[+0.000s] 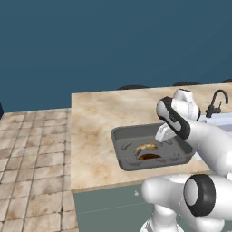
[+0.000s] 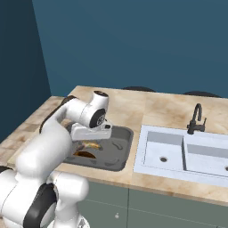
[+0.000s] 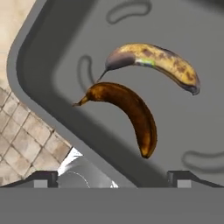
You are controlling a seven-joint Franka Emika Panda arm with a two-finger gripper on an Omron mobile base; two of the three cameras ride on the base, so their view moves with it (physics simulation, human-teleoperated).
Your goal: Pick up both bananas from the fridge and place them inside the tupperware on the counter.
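Note:
Two bananas lie side by side on the floor of the dark grey tupperware (image 3: 39, 87): a yellow one with brown spots (image 3: 153, 61) and a darker brown one (image 3: 131, 111). Both bananas (image 1: 146, 147) (image 2: 92, 145) rest near the front of the tupperware (image 1: 118, 154) (image 2: 127, 138), which sits on the beige counter (image 1: 95, 118) (image 2: 156, 107). My gripper (image 3: 113, 179) (image 1: 165, 133) (image 2: 91, 132) hangs just above them, open, with nothing between its fingers. The fridge is out of view.
A pale inset sink (image 2: 187, 153) with a black faucet (image 2: 196, 118) (image 1: 216, 103) lies right of the tupperware. Tiled floor (image 1: 31, 158) lies beyond the counter's left end. A dark teal wall stands behind.

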